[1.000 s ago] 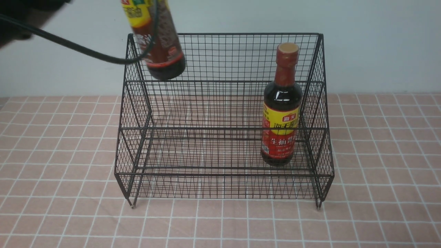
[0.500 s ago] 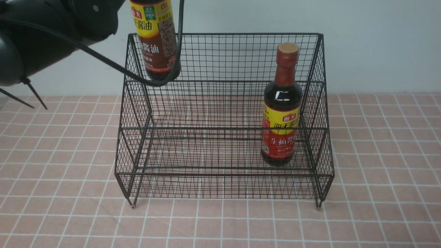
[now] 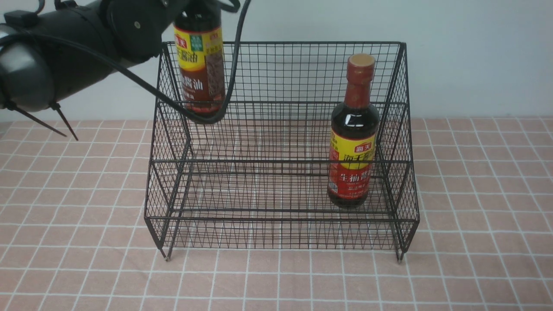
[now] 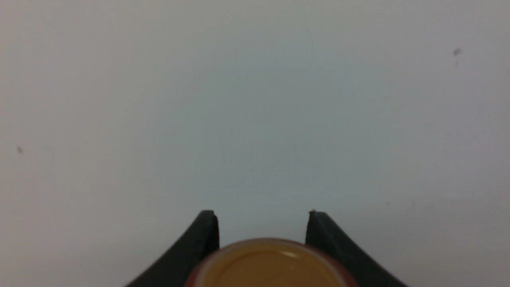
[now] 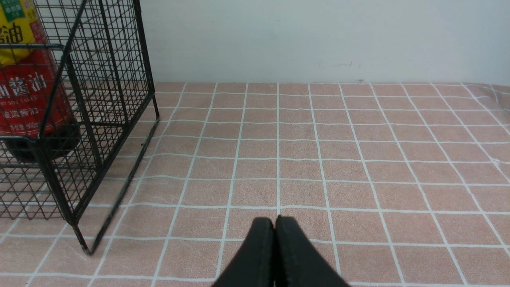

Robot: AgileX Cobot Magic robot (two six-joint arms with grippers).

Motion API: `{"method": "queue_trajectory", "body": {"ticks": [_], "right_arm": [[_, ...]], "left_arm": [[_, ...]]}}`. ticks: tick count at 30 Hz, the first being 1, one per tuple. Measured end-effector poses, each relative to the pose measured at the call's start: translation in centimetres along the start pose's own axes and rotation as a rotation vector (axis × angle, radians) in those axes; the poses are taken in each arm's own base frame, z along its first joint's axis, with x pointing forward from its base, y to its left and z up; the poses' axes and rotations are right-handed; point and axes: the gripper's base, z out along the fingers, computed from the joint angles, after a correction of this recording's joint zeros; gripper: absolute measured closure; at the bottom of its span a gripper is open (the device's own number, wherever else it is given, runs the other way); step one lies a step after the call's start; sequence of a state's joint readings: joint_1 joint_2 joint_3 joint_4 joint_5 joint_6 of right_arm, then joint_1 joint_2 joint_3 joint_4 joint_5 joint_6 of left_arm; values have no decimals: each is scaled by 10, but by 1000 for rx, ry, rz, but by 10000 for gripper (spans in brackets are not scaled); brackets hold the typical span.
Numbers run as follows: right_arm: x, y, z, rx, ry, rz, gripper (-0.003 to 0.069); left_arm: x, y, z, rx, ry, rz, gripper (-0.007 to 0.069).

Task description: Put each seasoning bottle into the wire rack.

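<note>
- The brown bottle is being clamped by the left gripper, seemingly above the rack, near the worktop's far edge.
- The right gripper is being held closed, empty.

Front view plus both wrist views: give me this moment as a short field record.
wire rack: upright on the checked tablecloth
red-label bottle: standing upright inside the rack, right side
brown-label bottle: held in the air at the rack's left side, not set down
left gripper: shut on brown-label bottle, fingers flanking its cap
right gripper: shut, empty, over the tablecloth
</note>
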State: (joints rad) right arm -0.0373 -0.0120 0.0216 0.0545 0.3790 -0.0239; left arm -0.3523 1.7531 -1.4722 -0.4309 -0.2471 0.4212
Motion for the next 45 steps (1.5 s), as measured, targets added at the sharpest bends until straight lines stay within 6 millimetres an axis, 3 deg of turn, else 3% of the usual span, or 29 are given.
{"method": "queue_trajectory", "body": {"ticks": [15, 25, 32, 35, 41, 45], "right_arm": [[0, 0, 0, 0, 0, -1, 673], [0, 0, 0, 0, 0, -1, 673], [0, 0, 0, 0, 0, -1, 673], [0, 0, 0, 0, 0, -1, 673], [0, 0, 0, 0, 0, -1, 673], [0, 0, 0, 0, 0, -1, 673]], "left_arm": [[58, -11, 14, 99, 305, 13, 365], [62, -10, 17, 80, 299, -39, 357], [47, -8, 15, 61, 240, -63, 237], [39, -8, 12, 62, 223, -64, 220], [-9, -7, -15, 92, 148, -43, 229], [-41, -9, -43, 153, 145, 28, 307]]}}
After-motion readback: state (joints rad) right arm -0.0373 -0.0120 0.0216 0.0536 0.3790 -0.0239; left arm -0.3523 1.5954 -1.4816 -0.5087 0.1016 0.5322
